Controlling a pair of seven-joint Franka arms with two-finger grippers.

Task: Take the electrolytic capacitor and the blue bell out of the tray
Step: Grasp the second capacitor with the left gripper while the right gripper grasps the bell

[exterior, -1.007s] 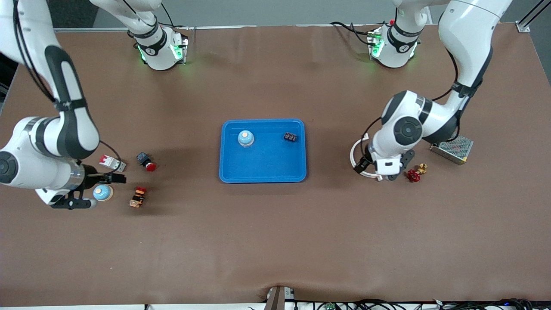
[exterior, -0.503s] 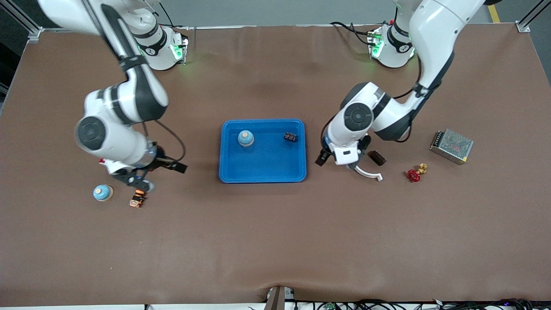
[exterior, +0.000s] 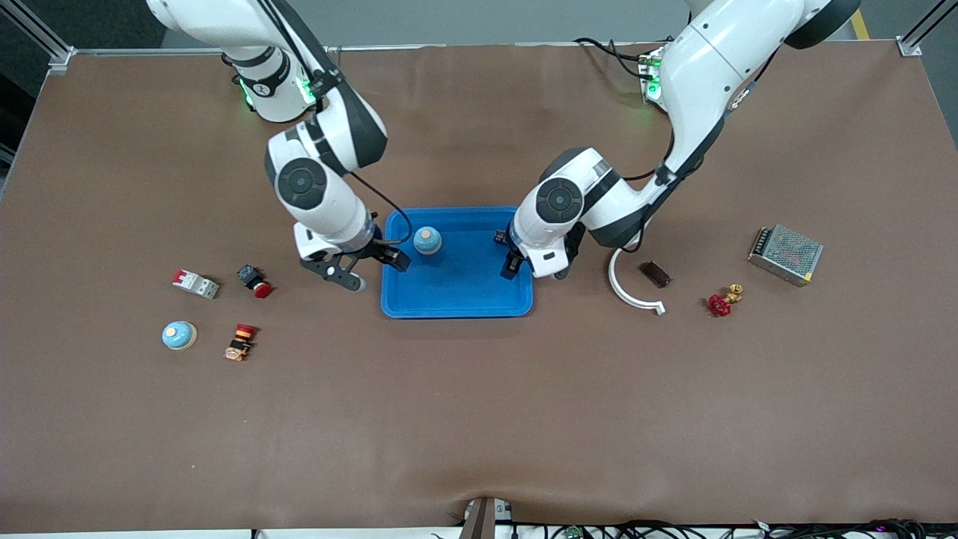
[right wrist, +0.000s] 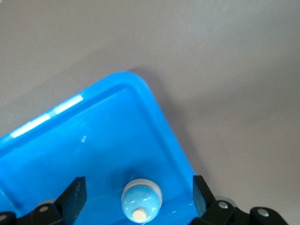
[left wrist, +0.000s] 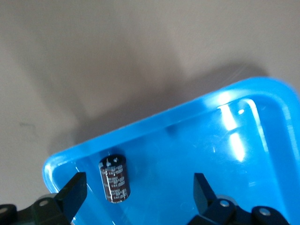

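Now bell (right wrist: 141, 201) and capacitor (left wrist: 114, 180) each between spread, empty jaws, in tray (exterior: 456, 299).

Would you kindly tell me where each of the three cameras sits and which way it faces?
Front view: high across the table, facing both arms, blue tray central.
Left wrist view: on the left arm, looking down past the open left gripper at the capacitor in the tray.
Right wrist view: on the right arm, looking down past the open right gripper at the bell.
All three show the tray.
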